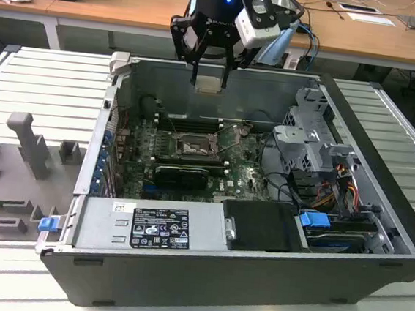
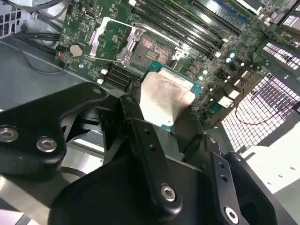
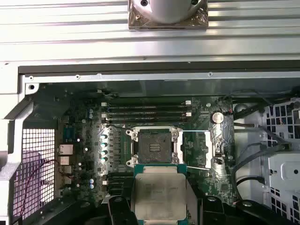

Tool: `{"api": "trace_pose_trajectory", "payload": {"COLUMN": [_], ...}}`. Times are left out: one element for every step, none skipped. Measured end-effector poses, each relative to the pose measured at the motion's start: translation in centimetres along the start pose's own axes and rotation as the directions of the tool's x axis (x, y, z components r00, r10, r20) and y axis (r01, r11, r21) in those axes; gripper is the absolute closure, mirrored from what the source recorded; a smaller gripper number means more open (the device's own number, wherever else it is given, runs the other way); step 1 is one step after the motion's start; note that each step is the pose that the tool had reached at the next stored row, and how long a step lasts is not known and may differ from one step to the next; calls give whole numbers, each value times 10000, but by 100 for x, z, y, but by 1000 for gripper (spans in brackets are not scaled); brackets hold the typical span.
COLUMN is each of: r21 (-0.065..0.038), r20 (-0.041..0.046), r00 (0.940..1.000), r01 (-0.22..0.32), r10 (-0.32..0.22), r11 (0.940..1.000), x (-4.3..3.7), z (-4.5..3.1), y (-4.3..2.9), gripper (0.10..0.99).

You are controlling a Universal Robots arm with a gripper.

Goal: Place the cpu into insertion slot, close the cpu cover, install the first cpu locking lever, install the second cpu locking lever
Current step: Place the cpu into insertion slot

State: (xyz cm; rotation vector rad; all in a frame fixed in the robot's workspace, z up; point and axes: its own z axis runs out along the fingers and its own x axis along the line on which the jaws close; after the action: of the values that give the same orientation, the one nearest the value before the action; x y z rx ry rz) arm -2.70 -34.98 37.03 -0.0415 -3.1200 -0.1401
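The insertion slot (image 3: 152, 146) lies uncovered with free room above, its cpu cover (image 3: 209, 152) swung aside; a drive cage (image 1: 309, 132) crowds the exterior view's right.

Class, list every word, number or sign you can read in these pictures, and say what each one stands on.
None can be quoted; all print is too small or blurred.
Black label on the grey power supply box: unreadable.
White sticker beside it: unreadable.
Pale lettering on the black wrist housing: blurred.
Faint marks on the cpu held in the jaws: blurred.
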Motion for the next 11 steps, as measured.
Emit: {"api": "trace_pose_trajectory", "payload": {"r21": [-6,-8,-8,-8,-9,-8,-8,-10,-9,-6,-5], "r20": [29,33,35,37,38,39,39,34,28,26,27], "r00": [9995,9993,9993,9992,9991,9990,9990,9990,9990,9990,9989], "r01": [-330,-365,-385,-410,-432,-441,-443,-444,-445,-448,-458], "r10": [330,365,385,410,432,441,443,444,445,448,458], "r11": [9995,9993,9993,9992,9991,9990,9990,9990,9990,9990,9990], "x": [4,17,30,39,44,44,44,44,45,45,44], "z": [0,0,0,0,1,2,4,7,11,12,12], "y": [0,0,-1,-1,-1,-2,-2,-2,-4,-4,-4], "gripper": [557,557,557,557,557,557,557,557,557,557,557]}}
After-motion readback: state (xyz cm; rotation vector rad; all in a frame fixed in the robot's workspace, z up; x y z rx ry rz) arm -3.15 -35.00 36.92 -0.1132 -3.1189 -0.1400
